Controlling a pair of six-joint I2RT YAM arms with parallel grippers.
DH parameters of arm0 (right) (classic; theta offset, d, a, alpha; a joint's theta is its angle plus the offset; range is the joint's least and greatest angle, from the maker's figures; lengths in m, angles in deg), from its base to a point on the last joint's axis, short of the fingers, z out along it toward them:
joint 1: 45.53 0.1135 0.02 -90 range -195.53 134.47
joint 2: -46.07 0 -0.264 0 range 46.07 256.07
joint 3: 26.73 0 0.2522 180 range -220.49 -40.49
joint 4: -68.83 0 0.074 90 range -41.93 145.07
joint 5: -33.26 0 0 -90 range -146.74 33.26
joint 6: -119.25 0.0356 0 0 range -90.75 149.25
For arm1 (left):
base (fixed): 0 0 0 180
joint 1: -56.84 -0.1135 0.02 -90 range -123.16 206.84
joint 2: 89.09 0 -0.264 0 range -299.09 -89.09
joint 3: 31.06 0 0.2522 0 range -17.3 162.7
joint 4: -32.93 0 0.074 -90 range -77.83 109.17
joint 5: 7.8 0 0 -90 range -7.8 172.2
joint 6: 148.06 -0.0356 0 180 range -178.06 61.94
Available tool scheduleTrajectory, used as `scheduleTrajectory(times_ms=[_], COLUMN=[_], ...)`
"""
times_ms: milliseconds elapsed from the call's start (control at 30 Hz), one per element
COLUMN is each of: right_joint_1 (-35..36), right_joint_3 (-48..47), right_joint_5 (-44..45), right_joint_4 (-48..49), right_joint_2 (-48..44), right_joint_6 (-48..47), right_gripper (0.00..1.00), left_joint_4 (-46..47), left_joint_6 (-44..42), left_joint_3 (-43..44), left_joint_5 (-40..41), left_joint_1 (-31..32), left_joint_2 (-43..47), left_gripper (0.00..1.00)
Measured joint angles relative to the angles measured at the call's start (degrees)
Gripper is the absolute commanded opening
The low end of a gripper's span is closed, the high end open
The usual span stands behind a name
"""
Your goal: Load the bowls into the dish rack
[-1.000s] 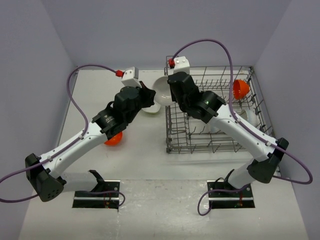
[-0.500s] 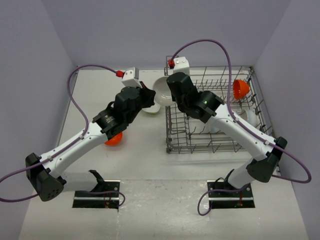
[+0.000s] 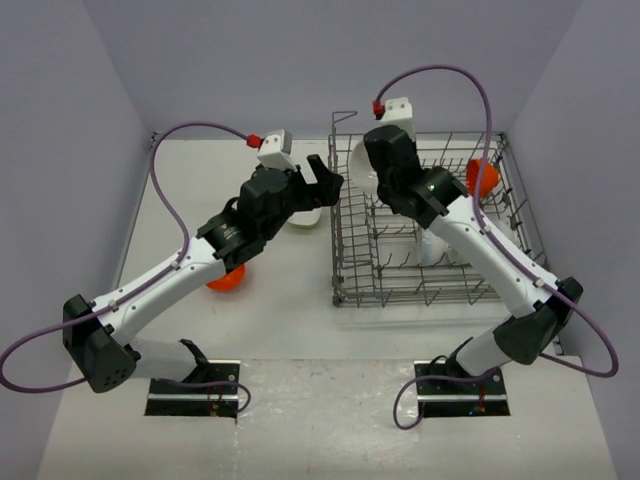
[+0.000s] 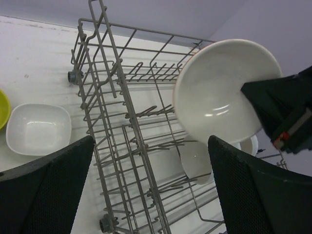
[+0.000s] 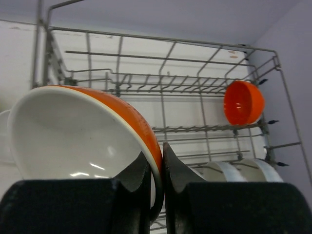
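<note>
While a plain orange bowl (image 3: 224,279) sits on the tabletop (image 3: 280,330) under the left arm, well apart from the dish rack (image 3: 400,296), we see the left fingers (image 4: 48,190) spread wide and holding nothing, hovering just outside the rack's left wall. Below them, beside that wall, the yellow-green bowl (image 4: 3,108) and the white squarish bowl (image 4: 38,127) lie on the tabletop just beside each other. Moving right, the orange bowl with the white inside (image 4: 219,92) hangs tilted above the far left corner of the rack, and the right fingers (image 5: 139,183) pinch its rim, one inside and one outside, with only the bowl's wall between them. Further right, white bowls (image 5: 234,169) stand on edge among the tines, and a second orange bowl (image 5: 243,102) leans near the far right corner. We judge the step in hand to be placing the held bowl: it is over the rack but not yet down in it. Next we need to lower it on edge into a free row of tines, clear of the white bowls, and part the fingers only once the wires carry it. The left arm, we think, is free to go for the white squarish bowl.
</note>
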Motion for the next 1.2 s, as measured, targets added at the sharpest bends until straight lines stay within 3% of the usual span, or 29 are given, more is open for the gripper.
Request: scheduleTrajectory(times_ms=[233, 500, 767, 1000, 1200], right_joint_1=[-15.47, -23.41, -27.76, -27.93, -27.96], right_joint_3=[1.68, 3.91, 5.18, 11.08, 10.93], right_joint_5=[5.66, 13.53, 19.52, 21.57, 23.15], right_joint_4=[2.34, 12.85, 25.73, 52.17, 60.83], right_joint_2=[-1.11, 4.9, 16.68, 24.46, 29.66], right_joint_6=[-12.7, -33.97, -54.25, -80.04, -89.0], right_gripper=[0.0, 0.0, 0.0, 0.02, 0.04], left_joint_4=[0.63, -0.92, -2.43, -2.25, -1.55], left_joint_6=[-1.22, -2.19, -2.34, -2.86, -3.26], left_joint_3=[1.09, 5.16, 5.49, 5.92, 6.05], left_joint_5=[-1.6, -5.16, -10.16, -13.57, -16.48], left_joint_1=[0.0, -0.52, -3.61, -4.07, -4.76], left_joint_2=[-1.88, -13.2, -17.46, -18.8, -20.2], left_gripper=[1.0, 1.0, 1.0, 1.0, 1.0])
